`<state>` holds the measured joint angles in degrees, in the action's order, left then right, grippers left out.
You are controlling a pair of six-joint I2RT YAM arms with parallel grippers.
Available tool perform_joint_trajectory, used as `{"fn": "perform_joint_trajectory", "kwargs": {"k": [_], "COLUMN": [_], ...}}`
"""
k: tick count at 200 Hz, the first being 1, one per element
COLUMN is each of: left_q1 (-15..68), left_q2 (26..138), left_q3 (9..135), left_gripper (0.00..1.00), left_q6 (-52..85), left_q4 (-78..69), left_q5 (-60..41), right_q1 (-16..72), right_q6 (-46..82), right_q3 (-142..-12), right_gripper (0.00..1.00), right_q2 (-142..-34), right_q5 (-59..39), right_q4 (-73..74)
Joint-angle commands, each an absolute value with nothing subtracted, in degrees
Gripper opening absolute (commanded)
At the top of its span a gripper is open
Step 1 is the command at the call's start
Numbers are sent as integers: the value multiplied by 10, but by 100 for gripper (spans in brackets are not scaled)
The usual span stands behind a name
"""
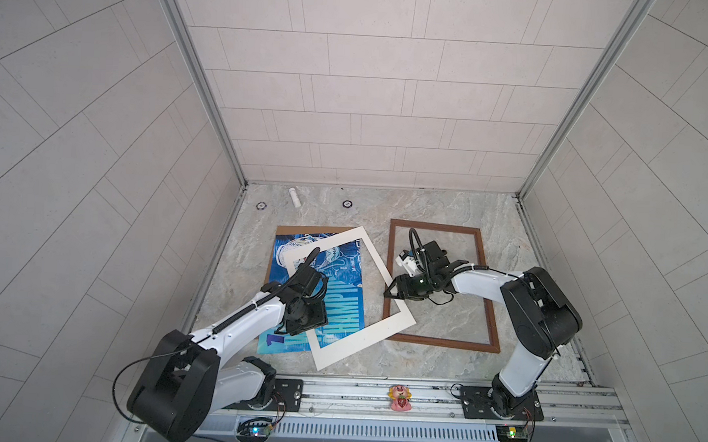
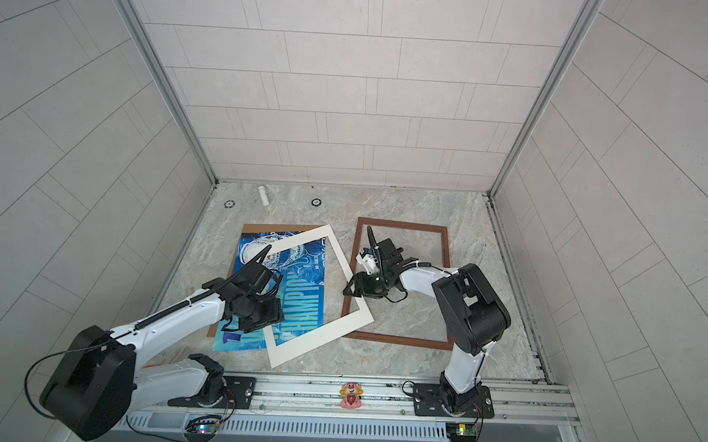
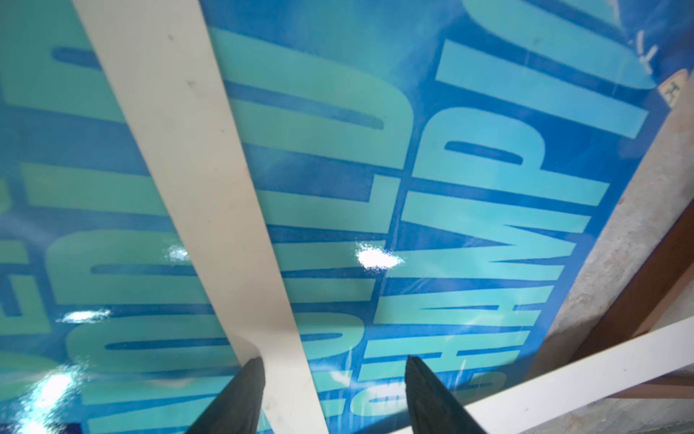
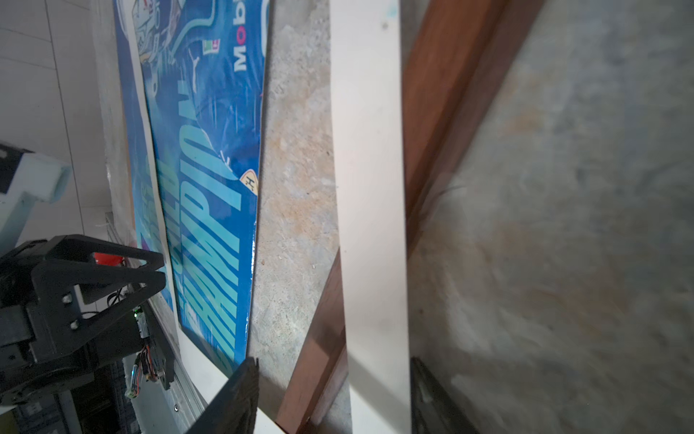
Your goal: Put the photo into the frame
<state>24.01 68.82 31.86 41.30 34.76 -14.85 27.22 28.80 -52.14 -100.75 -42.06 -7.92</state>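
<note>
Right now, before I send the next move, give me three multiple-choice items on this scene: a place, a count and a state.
1. The photo lies: A) inside the frame; B) on the brown board, left of the frame; C) standing on edge.
2. How many dark rings sit near the back wall? A) two; B) four; C) none.
3. The left tool is: A) shut on the photo; B) out of view; C) open over the photo.
Key: B, it lies flat on the board, with table showing between it and the frame. A, one ring sits on each side of the white tube. C, its jaws stand apart above the print.
</note>
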Motion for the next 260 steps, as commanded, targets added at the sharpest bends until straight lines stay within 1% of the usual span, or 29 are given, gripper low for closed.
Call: {"fn": "perform_joint_trajectory", "kwargs": {"k": [1,44,65,93,97,114,129,139,179,218,241,260], "left_q1": [237,237,237,237,237,237,236,237,230,226,226,226], "left_q2": [697,715,726,731,732,729,718,709,665,632,631,652], "left_q3": [305,294,290,287,287,289,292,295,331,371,364,357], "left_gripper": [65,65,65,65,65,64,64,64,65,71,72,72], "left_q6": [407,402,402,403,402,401,400,400,387,370,369,360], "left_q4": [335,313,301,289,288,290,294,297,333,376,350,317], "left_q5": [-157,-170,-176,-184,-184,-184,-183,-182,-179,-171,-209,-280], "right_q1": [275,274,277,287,289,295,296,295,289,253,221,192], "right_q6": [308,371,410,410,410,409,410,409,385,406,412,417], "right_q3": [-517,-500,-494,-495,-496,-497,-490,-484,-450,-373,-331,-310], "right_gripper": [52,43,35,33,31,15,7,0,0,0,0,0], "right_q2": [-1001,-950,-939,-935,-938,-949,-946,-938,-849,-748,-696,-652], "right_q5": [-455,-492,-517,-519,-518,-514,-509,-500,-416,-325,-304,-304], "right_q4": [-61,-7,27,29,29,29,33,31,-6,-13,-31,-47]}}
